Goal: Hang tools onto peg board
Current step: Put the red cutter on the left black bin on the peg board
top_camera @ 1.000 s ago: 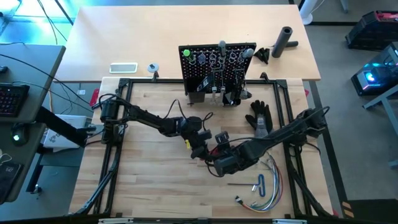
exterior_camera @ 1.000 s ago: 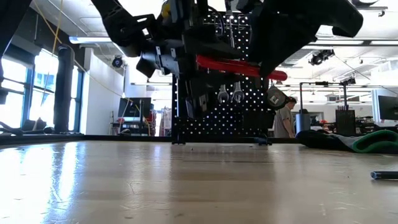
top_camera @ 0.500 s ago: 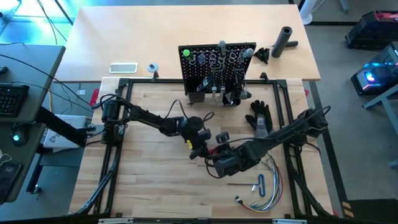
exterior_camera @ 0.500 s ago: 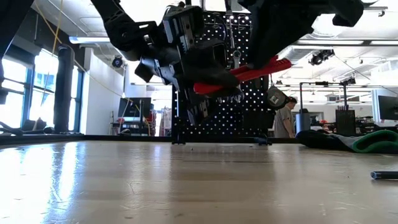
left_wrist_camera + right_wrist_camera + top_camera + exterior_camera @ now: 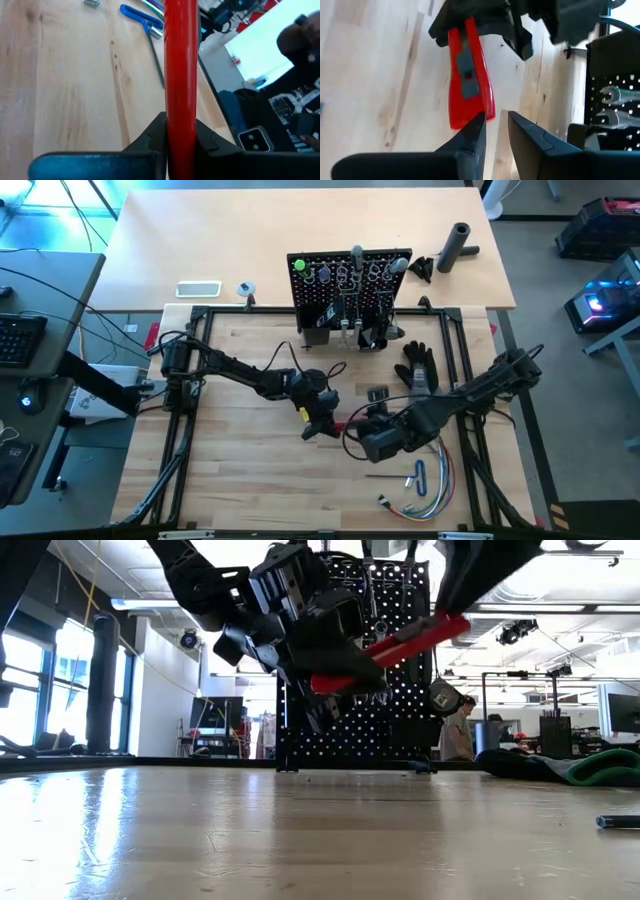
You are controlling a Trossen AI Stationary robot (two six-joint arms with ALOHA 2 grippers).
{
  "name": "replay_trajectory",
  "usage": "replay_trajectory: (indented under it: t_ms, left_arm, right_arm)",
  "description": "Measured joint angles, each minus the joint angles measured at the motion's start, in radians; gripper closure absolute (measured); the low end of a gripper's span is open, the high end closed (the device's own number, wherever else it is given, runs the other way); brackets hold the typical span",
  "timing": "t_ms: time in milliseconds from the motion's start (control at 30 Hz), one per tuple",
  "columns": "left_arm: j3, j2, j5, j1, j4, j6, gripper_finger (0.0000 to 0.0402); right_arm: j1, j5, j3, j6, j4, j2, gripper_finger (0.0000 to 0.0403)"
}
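The red-handled tool hangs above the middle of the table, with my left gripper shut on it. The tool has a grey slider on one face. My right gripper stands open by a narrow gap just past the tool's free end, with only bare wood showing between its fingers. The black peg board stands upright at the table's far edge, with silver wrenches and other tools hanging on its hooks. My left gripper pinches the red handle between its two fingers, at the end away from the right arm. The fingers come from the table's left and lie along the tool, which sticks out ahead of them. The tool is lifted clear and tilted, free end higher. My right gripper has one fingertip right at the tool's free end; I cannot tell whether it touches.
A black glove lies right of the peg board's base. A blue hex key and a bundle of coloured wires lie near the front right. A black cylinder stands on the far table.
The red-handled tool has tipped from nearly level to slanted, its free end rising while the end in my left gripper sank a little. My left gripper has rolled. My right gripper has gone up and toward the table's right edge, drawing back along the tool to its free end.
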Motion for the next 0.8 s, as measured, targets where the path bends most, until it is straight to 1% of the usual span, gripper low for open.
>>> replay_trajectory:
  t_ms: [367, 433, 633, 733, 800]
  left_arm:
    - [-0.002, -0.006, -0.026, -0.001, -0.008, 0.07, 0.0376]
    - [-0.002, -0.021, -0.039, -0.001, -0.036, 0.092, 0.0376]
    - [-0.002, -0.12, -0.242, 0.003, -0.196, 0.206, 0.0376]
    - [-0.003, -0.187, -0.311, 0.0, -0.211, 0.265, 0.0376]
    - [-0.006, -0.23, -0.351, -0.01, -0.196, 0.298, 0.0376]
  right_arm:
    - [0.061, 0.044, 0.001, 0.246, -0.169, -0.121, 0.0329]
    - [0.078, 0.06, 0.001, 0.292, -0.194, -0.144, 0.0329]
    - [0.141, 0.151, 0.001, 0.416, -0.24, -0.216, 0.0329]
    - [0.169, 0.191, 0.001, 0.442, -0.21, -0.236, 0.0329]
    - [0.186, 0.218, -0.005, 0.428, -0.141, -0.246, 0.0329]
